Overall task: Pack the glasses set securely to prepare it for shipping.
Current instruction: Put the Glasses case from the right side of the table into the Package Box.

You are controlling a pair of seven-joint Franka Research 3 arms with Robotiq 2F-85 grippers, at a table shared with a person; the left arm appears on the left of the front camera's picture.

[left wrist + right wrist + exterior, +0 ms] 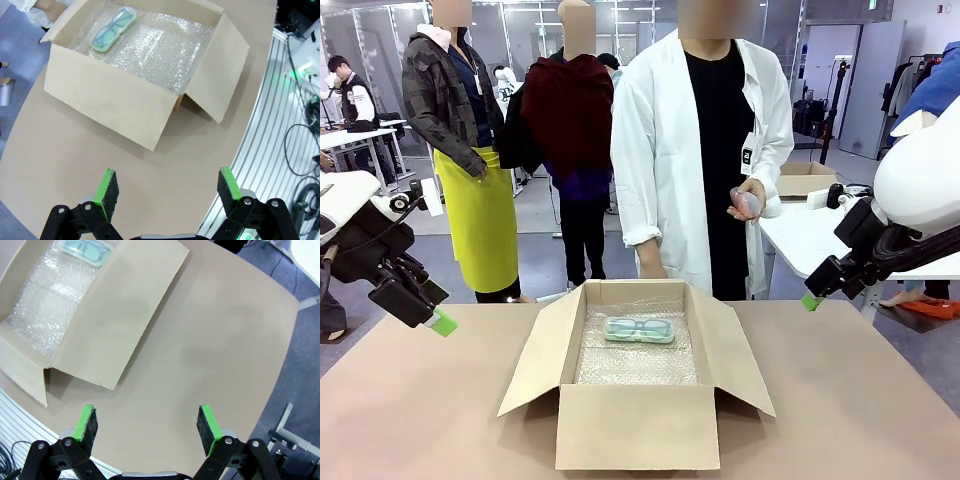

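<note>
Nearest the front camera stood the cardboard box (pixel 635 425), open-topped at the middle of the table (pixel 860 400), its side flaps folded outward at 3 and 9 o'clock. Bubble wrap (pixel 640 368) lined its floor, and the mint-green case (pixel 640 330) lay flat on that wrap toward the 12 o'clock wall, a pair of glasses showing on its face. Beyond the table's far edge, at about 1 o'clock from the box, a person's hand (pixel 755 190) held a small pinkish item (pixel 742 205), too small to make out further. Bare tabletop spread wide at both 3 and 9 o'clock of the box. The left gripper (pixel 167 186) hung above the table's 9 o'clock edge, jaws spread wide and holding nothing. The right gripper (pixel 147 421) hung toward 2 o'clock, likewise spread and empty, clear of the box.
</note>
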